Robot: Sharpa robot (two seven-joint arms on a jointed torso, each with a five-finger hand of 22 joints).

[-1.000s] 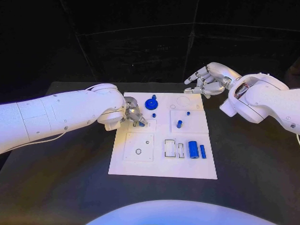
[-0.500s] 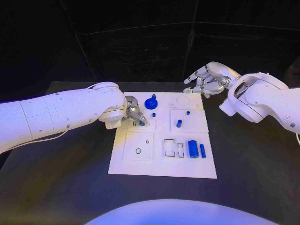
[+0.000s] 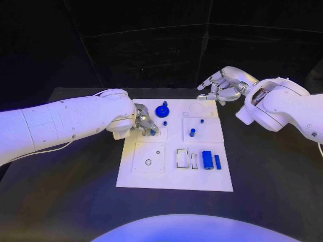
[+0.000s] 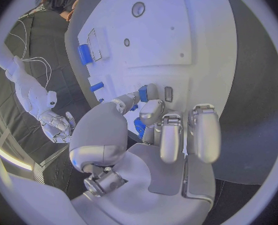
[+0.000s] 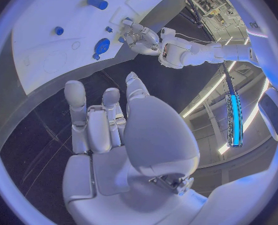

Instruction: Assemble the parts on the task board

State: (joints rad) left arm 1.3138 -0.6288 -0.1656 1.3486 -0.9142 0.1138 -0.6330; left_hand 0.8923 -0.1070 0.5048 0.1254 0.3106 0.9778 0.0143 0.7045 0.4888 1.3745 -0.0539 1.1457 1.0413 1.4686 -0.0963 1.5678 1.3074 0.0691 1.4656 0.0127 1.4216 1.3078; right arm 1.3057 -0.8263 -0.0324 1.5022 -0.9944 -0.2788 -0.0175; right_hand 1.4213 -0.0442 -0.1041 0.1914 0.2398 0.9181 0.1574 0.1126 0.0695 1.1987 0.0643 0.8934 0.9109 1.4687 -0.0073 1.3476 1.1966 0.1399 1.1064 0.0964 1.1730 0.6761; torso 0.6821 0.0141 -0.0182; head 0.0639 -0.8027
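Two silver, many-fingered hands are seen over a matte black table (image 3: pixel 278 171), on which the flat white task board (image 3: pixel 169 179) lies in the middle. Small glossy blue parts are set on the board: a round knobbed piece (image 3: pixel 162 110) near its far edge, short pegs (image 3: pixel 193 133), and a stubby cylinder (image 3: pixel 207 160) beside a slim bar (image 3: pixel 218 162). A small blue part (image 4: pixel 143 92) is pinched at the fingertips of the left hand (image 3: pixel 143 124), low over the board's left side. The right hand (image 3: pixel 221 87) is held above the table just beyond the board's far right corner, fingers loosely spread, nothing gripped.
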